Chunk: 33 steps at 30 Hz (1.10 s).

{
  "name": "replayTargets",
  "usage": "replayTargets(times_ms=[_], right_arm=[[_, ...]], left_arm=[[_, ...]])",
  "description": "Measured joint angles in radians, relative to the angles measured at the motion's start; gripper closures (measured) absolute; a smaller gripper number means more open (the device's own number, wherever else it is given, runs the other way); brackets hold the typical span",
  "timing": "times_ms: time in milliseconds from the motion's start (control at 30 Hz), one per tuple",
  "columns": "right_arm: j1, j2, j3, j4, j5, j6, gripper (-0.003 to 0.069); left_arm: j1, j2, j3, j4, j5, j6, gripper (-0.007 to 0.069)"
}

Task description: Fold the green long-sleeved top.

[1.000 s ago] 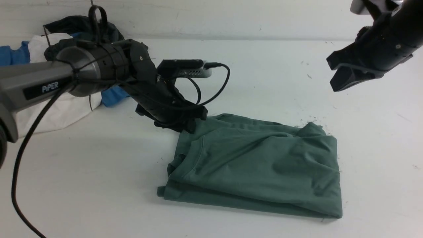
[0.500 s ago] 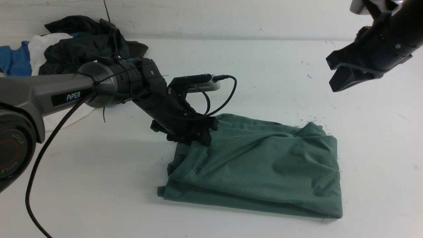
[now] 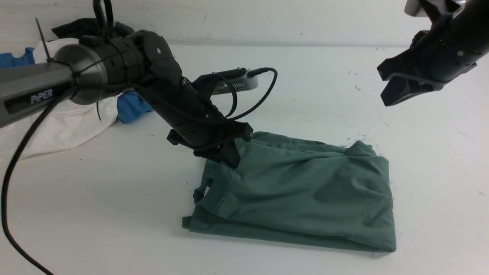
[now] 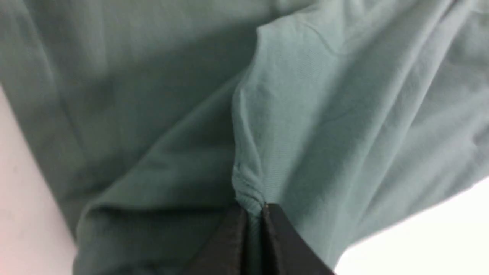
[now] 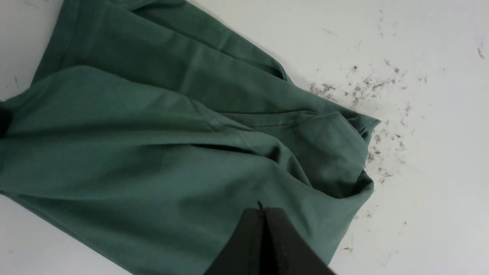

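The green long-sleeved top lies folded into a rough rectangle in the middle of the white table, its ribbed neck at the left end. My left gripper is shut on a pinch of the top's cloth at its far-left corner; the left wrist view shows the bunched fabric between the closed fingers. My right gripper hangs high above the table at the far right, shut and empty; its wrist view looks down on the top. The chest logo and label are hidden.
A heap of white, blue and dark garments lies at the far left behind the left arm. Dark lint specks dot the table by the top's far-right corner. The table's back edge runs along the wall.
My left gripper dropped onto the top's far-left corner, closed on the cloth and has lifted it slightly. The right arm has not moved.
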Motion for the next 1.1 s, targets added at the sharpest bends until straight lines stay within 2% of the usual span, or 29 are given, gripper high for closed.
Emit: replayTargets(times_ms=[200, 300, 667, 867, 900, 1000, 1100], right_arm=[[0.000, 0.000, 0.001, 0.021, 0.000, -0.029, 0.0673], [0.000, 0.000, 0.030, 0.027, -0.001, -0.045, 0.0673], [0.000, 0.001, 0.148, 0.091, -0.003, -0.112, 0.0673], [0.000, 0.005, 0.149, 0.106, -0.008, -0.241, 0.0673], [0.000, 0.006, 0.149, 0.100, -0.013, -0.255, 0.0670], [0.000, 0.006, 0.149, 0.075, -0.038, -0.268, 0.0645], [0.000, 0.007, 0.149, 0.062, -0.065, -0.277, 0.0580]], left_arm=[[0.002, -0.013, 0.000, 0.126, 0.113, -0.121, 0.0608], [0.002, -0.027, 0.000, 0.177, 0.118, -0.158, 0.0608], [0.002, 0.036, 0.000, 0.254, 0.078, -0.169, 0.0601], [0.002, 0.067, 0.000, 0.320, 0.022, -0.192, 0.0484], [0.002, 0.067, -0.006, 0.346, 0.016, -0.213, 0.0431], [0.002, 0.067, -0.025, 0.417, 0.013, -0.270, 0.0335], [0.002, 0.067, -0.059, 0.495, 0.022, -0.310, 0.0255]])
